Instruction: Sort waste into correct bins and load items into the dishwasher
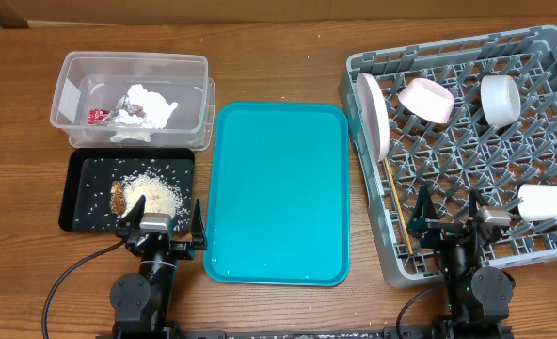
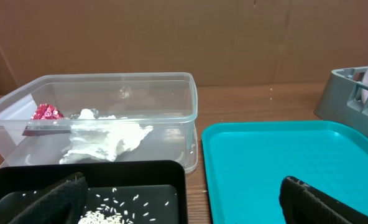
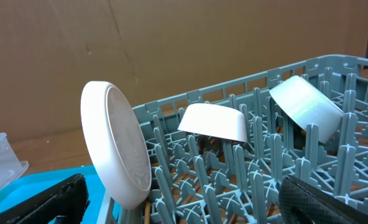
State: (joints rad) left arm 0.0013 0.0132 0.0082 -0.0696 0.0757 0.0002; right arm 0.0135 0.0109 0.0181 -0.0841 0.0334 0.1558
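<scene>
The clear tub (image 1: 71, 71) holds the crumpled white napkin (image 1: 147, 105) and the red wrapper (image 1: 98, 116); both also show in the left wrist view, napkin (image 2: 103, 142) and wrapper (image 2: 46, 112). The black tray (image 1: 81, 168) holds rice grains (image 1: 156, 193) and the brown scrap (image 1: 118, 196). The grey rack (image 1: 542, 47) holds the white plate (image 1: 373, 113) on edge, the pinkish bowl (image 1: 426, 99), the pale bowl (image 1: 500, 99), the white cup (image 1: 547, 201) and the chopsticks (image 1: 398, 209). My left gripper (image 1: 160, 229) is open at the tray's near edge. My right gripper (image 1: 451, 224) is open over the rack's near edge.
The teal serving tray (image 1: 278, 193) lies between the black tray and the rack, with only a few stray rice grains on it. A brown cardboard wall stands behind the table.
</scene>
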